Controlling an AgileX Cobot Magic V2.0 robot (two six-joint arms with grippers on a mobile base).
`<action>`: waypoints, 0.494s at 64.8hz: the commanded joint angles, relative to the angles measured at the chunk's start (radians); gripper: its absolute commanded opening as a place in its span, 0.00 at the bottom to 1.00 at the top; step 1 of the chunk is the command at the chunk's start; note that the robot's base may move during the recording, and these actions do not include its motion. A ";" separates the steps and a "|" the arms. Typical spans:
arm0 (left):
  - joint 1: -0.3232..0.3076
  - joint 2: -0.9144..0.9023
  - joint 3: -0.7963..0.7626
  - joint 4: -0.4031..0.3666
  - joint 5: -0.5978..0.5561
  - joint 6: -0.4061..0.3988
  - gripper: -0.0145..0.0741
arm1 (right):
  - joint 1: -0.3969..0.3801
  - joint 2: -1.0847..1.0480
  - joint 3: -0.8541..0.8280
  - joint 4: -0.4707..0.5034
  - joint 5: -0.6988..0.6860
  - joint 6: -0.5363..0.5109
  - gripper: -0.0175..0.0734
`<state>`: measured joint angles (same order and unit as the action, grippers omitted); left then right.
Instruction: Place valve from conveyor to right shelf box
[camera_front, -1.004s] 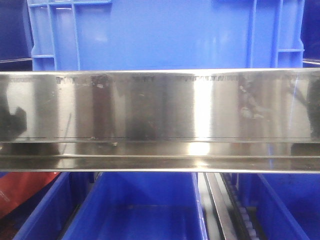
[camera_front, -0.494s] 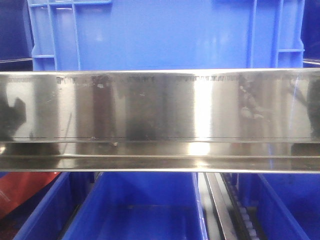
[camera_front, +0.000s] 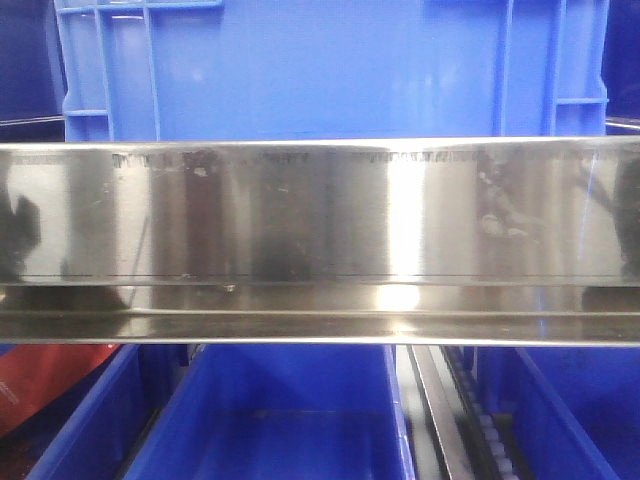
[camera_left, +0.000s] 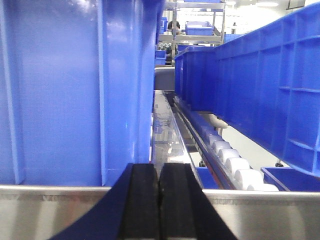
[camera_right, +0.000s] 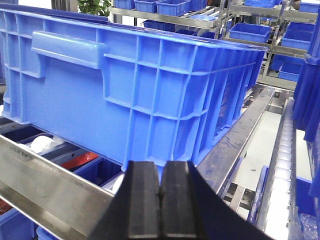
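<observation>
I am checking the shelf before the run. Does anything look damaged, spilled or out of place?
Nothing stands out. The blue boxes sit straight on the shelf, the steel rail shows only smudges, and both grippers are shut and empty.

left gripper (camera_left: 159, 200) black flat pads, right gripper (camera_right: 160, 200) alike

glossy blue plastic crate (camera_front: 330, 70), brushed-metal rail (camera_front: 320, 215)

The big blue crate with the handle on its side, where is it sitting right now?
In the right wrist view the blue crate fills the left and centre, just beyond the shut right gripper, above the steel rail.
</observation>
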<state>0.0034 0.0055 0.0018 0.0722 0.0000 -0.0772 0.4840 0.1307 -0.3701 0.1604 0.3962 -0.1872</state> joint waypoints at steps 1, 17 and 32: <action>0.002 -0.006 -0.002 0.001 -0.021 -0.006 0.04 | -0.003 -0.005 0.001 -0.008 -0.023 -0.004 0.01; 0.002 -0.006 -0.002 0.001 -0.021 -0.006 0.04 | -0.003 -0.005 0.001 -0.008 -0.023 -0.004 0.01; 0.002 -0.006 -0.002 0.001 -0.021 -0.006 0.04 | -0.003 -0.005 0.001 -0.008 -0.023 -0.004 0.01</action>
<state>0.0034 0.0055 0.0018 0.0722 0.0000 -0.0790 0.4840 0.1307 -0.3701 0.1604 0.3962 -0.1872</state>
